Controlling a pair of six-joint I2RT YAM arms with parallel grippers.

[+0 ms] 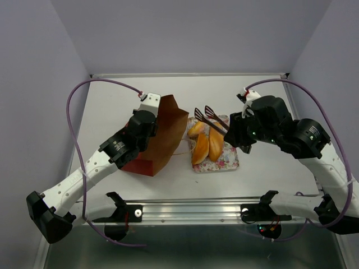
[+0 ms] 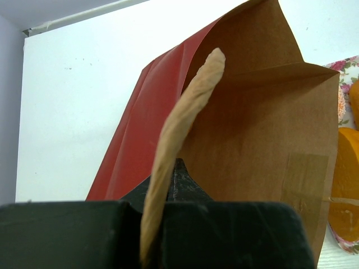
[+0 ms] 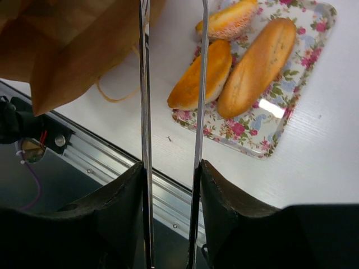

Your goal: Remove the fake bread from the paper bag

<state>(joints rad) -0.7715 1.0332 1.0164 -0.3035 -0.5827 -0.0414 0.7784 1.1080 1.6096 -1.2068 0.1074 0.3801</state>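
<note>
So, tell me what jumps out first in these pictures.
The red-brown paper bag sits left of centre, its cord handle pinched in the left pincer. Just to its right, a floral tray carries three golden pieces of fake bread. The right pincer holds long tongs close by the tray.

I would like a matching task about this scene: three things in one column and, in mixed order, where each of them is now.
Things:
1. paper bag
2. fake bread
3. tongs

Places:
a. held in the right gripper
b. its handle clamped in the shut left gripper
c. lying on the floral tray

Pairs: 1-b, 2-c, 3-a
</note>
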